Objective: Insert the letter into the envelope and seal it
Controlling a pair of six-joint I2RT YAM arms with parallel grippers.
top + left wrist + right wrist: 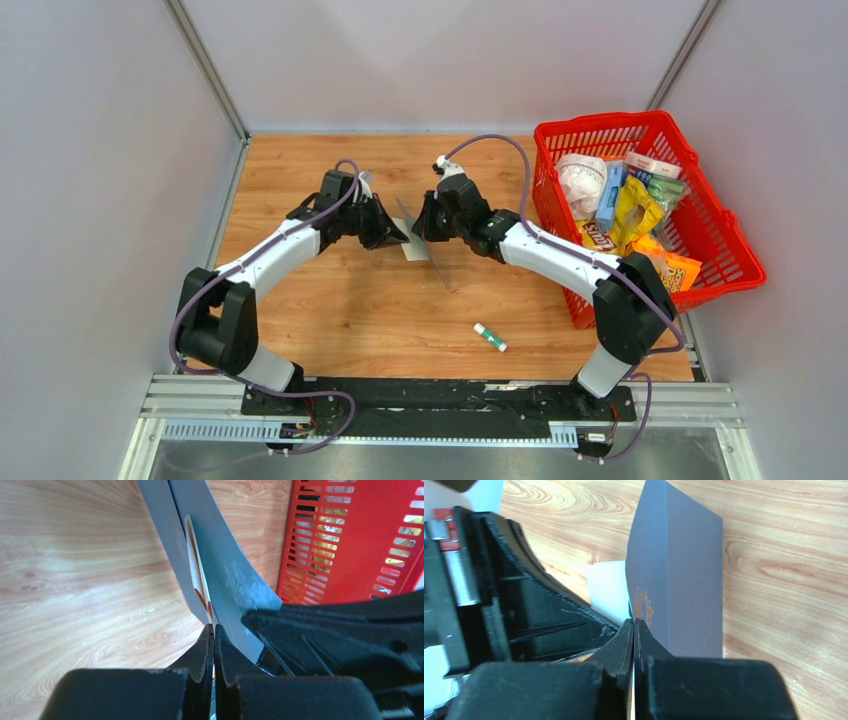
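The dark grey envelope [437, 262] is held on edge above the table's middle, between both grippers. My left gripper [398, 232] is shut on a pale sheet, seemingly the letter. My right gripper [418, 228] is shut on an edge of the envelope, beside an orange ornament. In the left wrist view the envelope [225, 555] gapes, with a thin pale, orange-edged strip [195, 565] between its two layers; I cannot tell what that strip is. The pale sheet [413, 252] is held above the wood, at the envelope [679, 580]. It also shows in the right wrist view [606, 587].
A red plastic basket [598, 122] full of snack packets stands at the right, close behind the right arm; its wall shows in the left wrist view [350, 540]. A small white and green glue stick [490, 337] lies on the wood nearer the front. Grey walls enclose the table.
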